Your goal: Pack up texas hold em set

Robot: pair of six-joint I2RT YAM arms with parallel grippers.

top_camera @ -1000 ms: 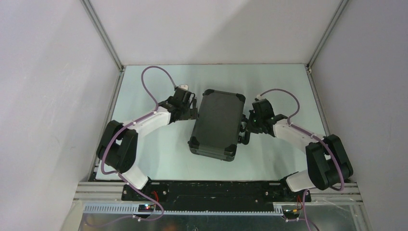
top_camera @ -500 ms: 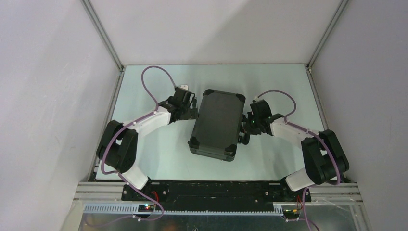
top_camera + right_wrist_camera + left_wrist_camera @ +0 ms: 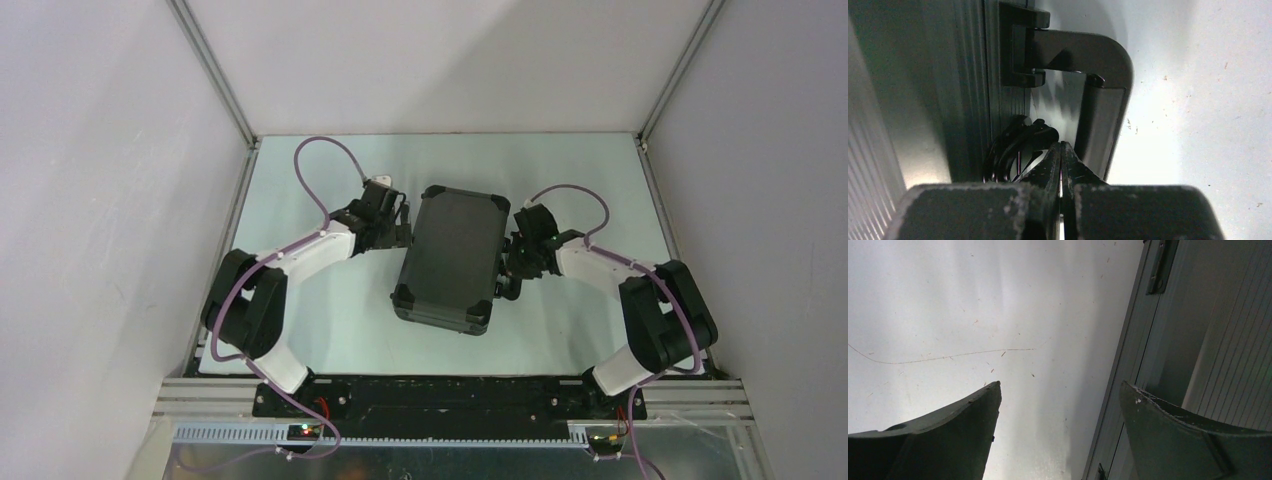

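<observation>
Flanking the briefcase (image 3: 452,258): left pincer (image 3: 403,232) spread wide, right pincer (image 3: 1060,150) closed empty beside the handle (image 3: 1100,95).

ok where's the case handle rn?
On the right edge of the briefcase in the top view; in the right wrist view the handle sits just beyond the shut right gripper.

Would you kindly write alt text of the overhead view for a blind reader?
A closed dark grey briefcase lies on a pale table between two arms, the left hand at its left edge, the right hand at its handle side.
</observation>
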